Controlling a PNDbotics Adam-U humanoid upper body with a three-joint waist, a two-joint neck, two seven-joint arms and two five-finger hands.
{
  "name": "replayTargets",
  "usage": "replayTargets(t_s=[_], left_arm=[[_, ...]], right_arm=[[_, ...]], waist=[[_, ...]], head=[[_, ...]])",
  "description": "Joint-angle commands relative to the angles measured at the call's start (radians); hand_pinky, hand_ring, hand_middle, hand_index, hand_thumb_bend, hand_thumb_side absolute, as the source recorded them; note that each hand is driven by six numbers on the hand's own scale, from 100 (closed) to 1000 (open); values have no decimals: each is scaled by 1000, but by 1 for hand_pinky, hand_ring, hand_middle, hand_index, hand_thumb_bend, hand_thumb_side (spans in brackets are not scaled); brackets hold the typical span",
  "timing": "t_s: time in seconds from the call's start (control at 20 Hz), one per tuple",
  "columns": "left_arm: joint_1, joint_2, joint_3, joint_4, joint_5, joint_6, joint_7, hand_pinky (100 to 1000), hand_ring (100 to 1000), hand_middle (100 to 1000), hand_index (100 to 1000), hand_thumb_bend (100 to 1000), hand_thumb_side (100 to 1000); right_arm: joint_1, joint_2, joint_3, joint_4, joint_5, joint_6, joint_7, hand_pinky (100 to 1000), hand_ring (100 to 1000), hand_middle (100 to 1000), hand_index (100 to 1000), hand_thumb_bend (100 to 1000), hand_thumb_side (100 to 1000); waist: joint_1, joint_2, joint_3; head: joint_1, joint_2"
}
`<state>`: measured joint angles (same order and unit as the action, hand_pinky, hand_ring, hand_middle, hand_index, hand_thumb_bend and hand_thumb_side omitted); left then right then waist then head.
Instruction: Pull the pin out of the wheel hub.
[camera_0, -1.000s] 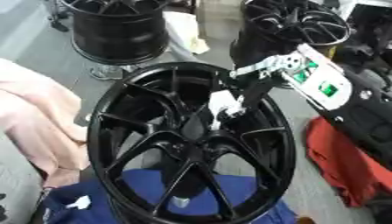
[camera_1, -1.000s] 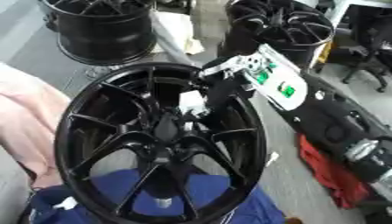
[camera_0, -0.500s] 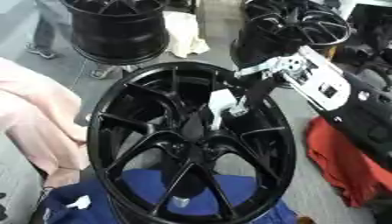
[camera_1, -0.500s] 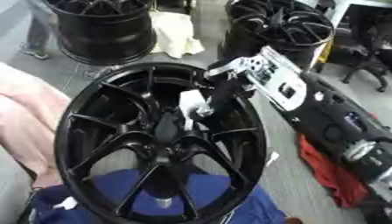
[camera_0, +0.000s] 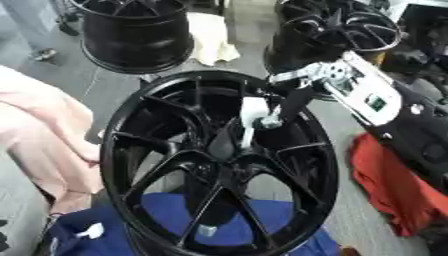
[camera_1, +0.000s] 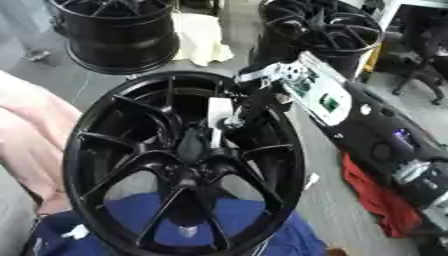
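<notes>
Wheel: large glossy black multi-spoke alloy wheel hub (camera_0: 219, 165), face up and tilted toward the camera, resting on blue cloth (camera_0: 175, 220). Right robot hand (camera_0: 278, 107) reaches in from the upper right over the rim, its arm carrying a white and silver panel with green marks (camera_0: 363, 92). Dark fingers curl down around the top of a slim white pin (camera_0: 249, 125). The pin stands just below the robot hand, its lower end pointing down at the hub just right of the dark cone at its centre; whether the tip is seated in the hub or clear of it cannot be told. A small silvery round part (camera_1: 233, 121) sits at the fingers beside the pin.

Beyond the robot hand, further off: two more black wheels (camera_0: 136, 32), one behind to the left, one behind and close to the arm (camera_0: 337, 30), with pale cream cloth (camera_0: 214, 42) between them. Below and to the right of the robot hand, red fabric (camera_0: 389, 190) lies on the grey floor. Far across the wheel from the robot hand, pink cloth (camera_0: 39, 135). Left robot hand not seen.
</notes>
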<state>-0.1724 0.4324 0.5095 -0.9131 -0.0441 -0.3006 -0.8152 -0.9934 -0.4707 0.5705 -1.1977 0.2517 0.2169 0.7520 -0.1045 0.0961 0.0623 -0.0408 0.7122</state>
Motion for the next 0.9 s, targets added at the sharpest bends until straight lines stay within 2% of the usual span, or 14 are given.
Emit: replayTargets(t_s=[0.05, 0.2, 0.6, 0.75, 0.9], left_arm=[[-8, 27, 8, -17, 5, -89, -89, 741, 599, 542, 791, 199, 766], [-7, 28, 8, -16, 5, -90, -90, 741, 599, 542, 791, 201, 766], [-3, 30, 8, -16, 5, -91, -91, 742, 600, 543, 791, 204, 765], [0, 31, 9, -15, 5, -91, -91, 742, 600, 543, 791, 205, 764], [1, 32, 10, -14, 4, -90, -89, 742, 600, 543, 791, 206, 764]], right_arm=[[-22, -20, -16, -33, -26, -1, -57, 712, 659, 468, 544, 272, 326], [-23, -24, -12, -49, -47, -1, -96, 699, 636, 442, 514, 266, 320], [-27, -59, -17, -129, -101, 18, -149, 688, 623, 436, 507, 251, 316], [-23, -104, -47, -192, -127, 32, -179, 684, 618, 431, 502, 250, 305], [10, -183, -108, -281, -148, 50, -231, 678, 609, 423, 494, 250, 285]], waist=[[9, -11, -1], [9, -12, -1], [6, -16, -3], [5, -18, -7], [3, -19, -11]], head=[[1, 5], [-1, 6], [-1, 8], [2, 9], [4, 8]])
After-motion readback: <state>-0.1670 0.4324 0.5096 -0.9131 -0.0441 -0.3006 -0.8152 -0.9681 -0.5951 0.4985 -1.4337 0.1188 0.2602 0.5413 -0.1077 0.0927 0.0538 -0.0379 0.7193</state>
